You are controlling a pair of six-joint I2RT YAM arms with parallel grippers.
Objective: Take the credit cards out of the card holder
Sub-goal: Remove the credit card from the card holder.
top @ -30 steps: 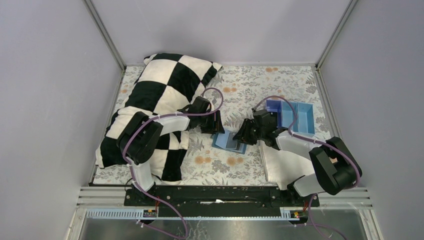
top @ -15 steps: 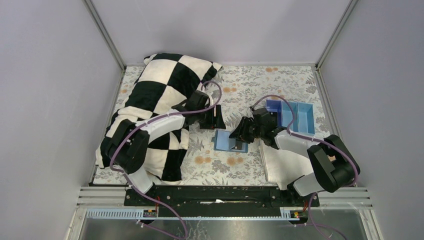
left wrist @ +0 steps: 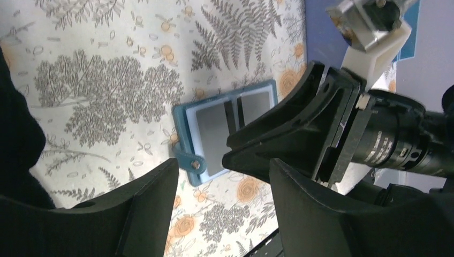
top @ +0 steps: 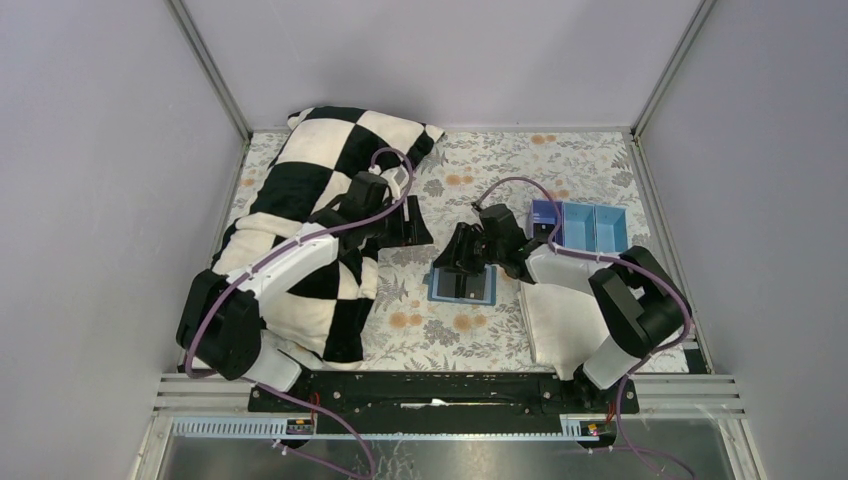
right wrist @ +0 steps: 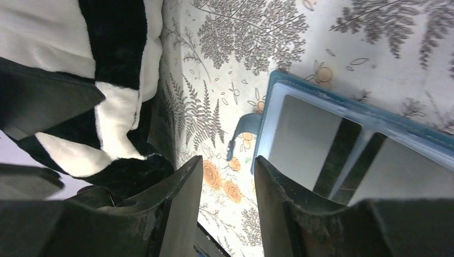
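Holder (left wrist: 181, 126) open flat, cards (left wrist: 214, 134) up for picking: your R claw (right wrist: 227, 160) (ajar, empty) hovers over; L claw (left wrist: 222, 166) wide, empty.

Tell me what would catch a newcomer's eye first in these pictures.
The big black-and-white checkered pillow on the left of the floral tablecloth stands out first. Next comes the blue card holder, lying open mid-table with grey cards in its pockets. The right gripper is open over it and the left gripper is open by the pillow's edge. Blue bins sit at the back right.
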